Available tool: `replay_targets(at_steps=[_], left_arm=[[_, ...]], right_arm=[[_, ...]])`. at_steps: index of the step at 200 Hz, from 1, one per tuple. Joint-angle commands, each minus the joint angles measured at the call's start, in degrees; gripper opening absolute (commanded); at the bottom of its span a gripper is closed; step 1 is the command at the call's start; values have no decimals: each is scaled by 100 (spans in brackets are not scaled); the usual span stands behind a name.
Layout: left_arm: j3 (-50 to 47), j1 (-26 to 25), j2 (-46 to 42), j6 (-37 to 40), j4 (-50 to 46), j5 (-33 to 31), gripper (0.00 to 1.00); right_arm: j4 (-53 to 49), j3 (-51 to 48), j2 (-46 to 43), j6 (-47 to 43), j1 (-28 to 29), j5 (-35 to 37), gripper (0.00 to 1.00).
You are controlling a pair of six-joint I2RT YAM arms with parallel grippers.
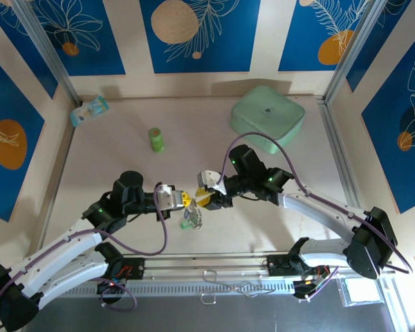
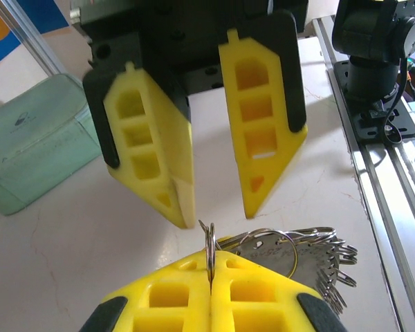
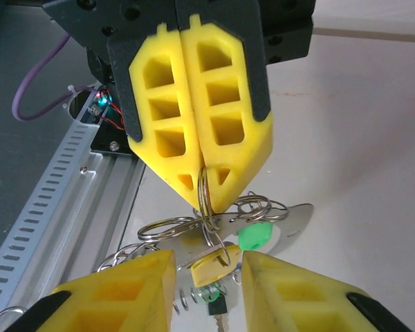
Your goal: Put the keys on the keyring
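Silver wire pinched in the top view between the shut yellow pads of the left gripper point(image 1: 186, 200); rest of the keyring point(image 1: 192, 218) hanging in the air just below those tips. Facing it tip to tip, the right gripper point(image 1: 205, 201), its yellow fingers just beside the left one's. Well beyond both, a green bottle point(image 1: 155, 139) and a mint-green box point(image 1: 267, 117). From the left wrist: own gripper point(image 2: 211, 266) closed flat on one upright loop of the keyring point(image 2: 209, 241), further loops and flat metal pieces fanned out in the air to its right; straight ahead, right gripper point(image 2: 218, 211) with jaws parted, nothing between the tips. From the right wrist: own gripper point(image 3: 207, 266) open, a yellow key head point(image 3: 212, 267) lying in the gap, contact with either pad impossible to tell; a green key head point(image 3: 254, 236) just beyond it among the loops; left gripper point(image 3: 202, 197) ahead, shut on the wire.
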Motion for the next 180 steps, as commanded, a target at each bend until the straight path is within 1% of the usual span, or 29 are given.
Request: replay_targets(at_steps=[1, 16, 35, 62, 88, 114, 147, 153, 180], left_arm=[[-51, -28, -54, 126, 321, 262, 0], [-56, -30, -45, 126, 347, 291, 0], [-73, -30, -45, 152, 343, 289, 0], [-56, -28, -76, 194, 299, 292, 0], [-36, -28, -100, 173, 369, 417, 0], [-30, -38, -16, 139, 537, 728, 0], [-71, -39, -2, 197, 708, 728, 0], [-74, -47, -6, 203, 704, 705, 0], [-165, -46, -108, 258, 647, 521, 0]], right_arm=[[-30, 74, 56, 22, 45, -214, 30], [24, 56, 35, 37, 52, -182, 26], [31, 47, 13, 38, 45, -98, 15], [25, 20, -43, 41, -21, -53, 4], [-168, 111, 117, -25, -44, -4, 0], [-169, 228, 320, -11, 23, -46, 0], [-202, 343, 465, -32, 74, -73, 2], [-146, 321, 441, -3, 71, -43, 5], [157, 44, 95, 190, -69, -30, 24]])
